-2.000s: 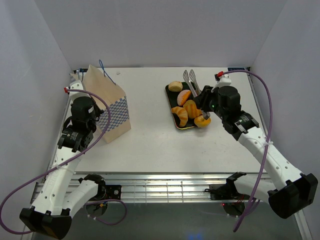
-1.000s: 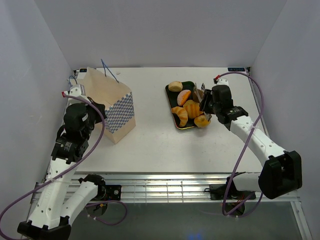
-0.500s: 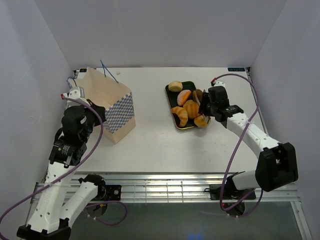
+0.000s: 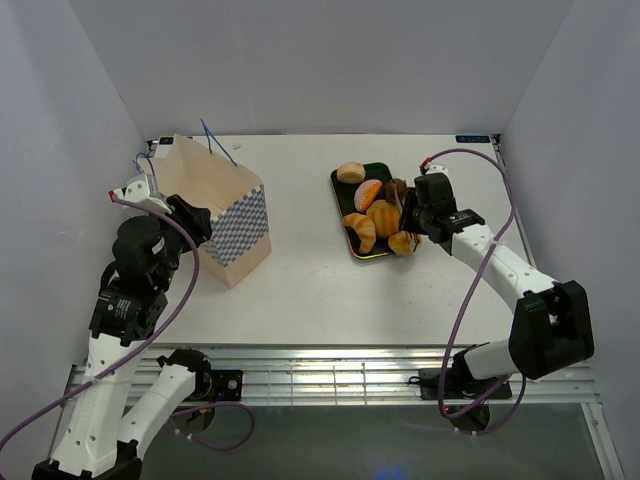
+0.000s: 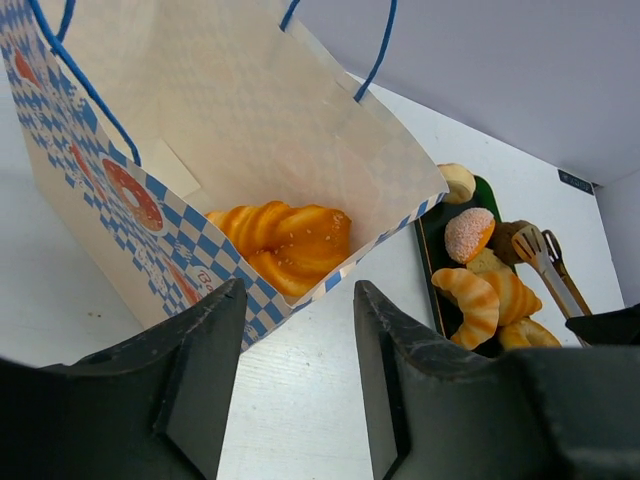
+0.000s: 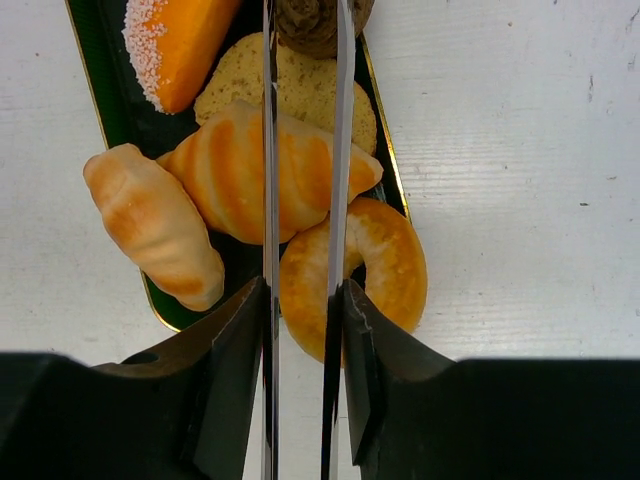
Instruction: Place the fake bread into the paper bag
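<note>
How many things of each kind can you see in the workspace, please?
Paper bag: 1
Tray: 1
Tongs: 1, held in the right tool
Fake bread pieces: 8 visible (7 on the tray, 1 twisted loaf in the bag)
Total: 11

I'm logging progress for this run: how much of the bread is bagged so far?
Done: one twisted loaf lies inside the paper bag. In hand: the right gripper holds tongs over the tray, nothing lifted yet. Remaining: the ring, the ridged roll and several others on the tray.
</note>
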{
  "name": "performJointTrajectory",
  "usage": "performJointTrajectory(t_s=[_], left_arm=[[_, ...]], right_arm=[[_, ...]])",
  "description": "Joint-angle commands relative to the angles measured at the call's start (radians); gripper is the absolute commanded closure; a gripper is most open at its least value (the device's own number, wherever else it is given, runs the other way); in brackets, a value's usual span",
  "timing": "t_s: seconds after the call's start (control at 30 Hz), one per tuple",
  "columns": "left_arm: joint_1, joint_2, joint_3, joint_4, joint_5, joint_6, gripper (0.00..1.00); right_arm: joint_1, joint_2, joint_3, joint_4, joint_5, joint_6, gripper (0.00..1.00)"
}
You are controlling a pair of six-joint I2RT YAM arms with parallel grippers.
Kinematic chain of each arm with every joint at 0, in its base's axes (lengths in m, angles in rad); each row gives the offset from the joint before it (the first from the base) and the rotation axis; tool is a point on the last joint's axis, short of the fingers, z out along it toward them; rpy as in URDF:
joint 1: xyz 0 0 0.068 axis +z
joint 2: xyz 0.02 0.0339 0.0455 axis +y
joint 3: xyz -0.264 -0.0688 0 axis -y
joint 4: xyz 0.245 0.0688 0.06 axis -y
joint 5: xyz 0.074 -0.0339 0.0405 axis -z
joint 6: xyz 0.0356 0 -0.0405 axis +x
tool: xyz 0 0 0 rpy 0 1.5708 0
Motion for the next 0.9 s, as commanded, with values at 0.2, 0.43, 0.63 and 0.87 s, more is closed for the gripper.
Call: performJointTrajectory(t_s=[0.2,0.43,0.63,0.87], left_arm=[[0.004,0.035,0.061,-0.078,-0.105,-0.012,0.38],[0.004,0.077,0.056,-0.080,-0.127,-0.021,0.34],[0.004,0.089,0.038,-0.042,-0.171,-0.006,0.34],[0.004,0.118,0.008,-0.026,-0.156,-0.001,0.37]], right_arm=[[-0.007,-0.135,0.095,-0.027,-0.005,-0.016,0.92],[-0.005,-0.209,0.166,-0.044,-0.089,-0.044,0.92],[-0.004,-0.250,0.192,-0.026,-0.183,-0.064,0.92],[0.044,-0.277,0.258,-0.001,-0.276,-0.110,0.92]])
